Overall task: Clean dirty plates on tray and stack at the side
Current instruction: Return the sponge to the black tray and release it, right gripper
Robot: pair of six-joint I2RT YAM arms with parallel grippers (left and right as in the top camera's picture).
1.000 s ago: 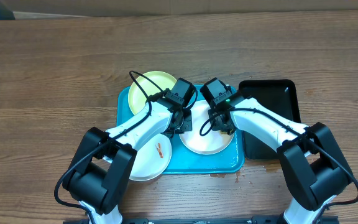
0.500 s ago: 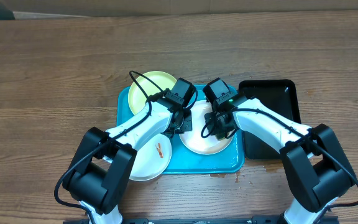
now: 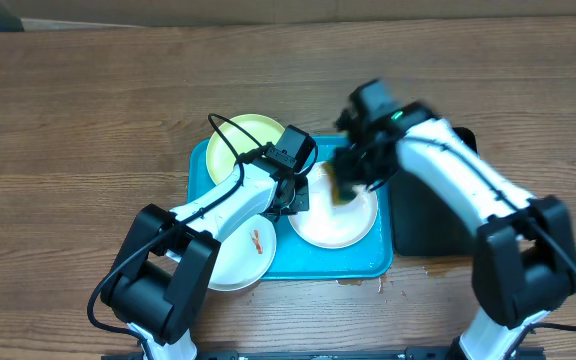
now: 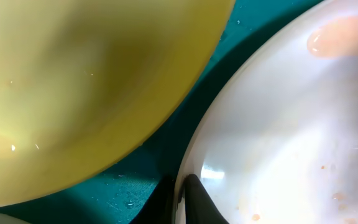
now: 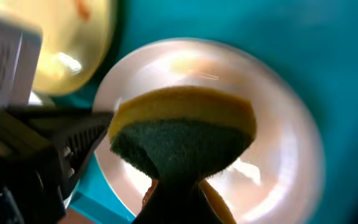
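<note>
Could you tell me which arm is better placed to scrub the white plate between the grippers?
Right. The right gripper holds the sponge over the white plate, while the left gripper only pinches that plate's rim.

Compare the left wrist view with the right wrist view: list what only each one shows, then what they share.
Only the left wrist view: small orange specks on the white plate. Only the right wrist view: a yellow-and-green sponge clamped in the right end effector. Both: the white plate with a pale orange smear, the pale yellow-green plate beside it, the turquoise tray beneath them, and the left end effector gripping the white plate's rim.
</note>
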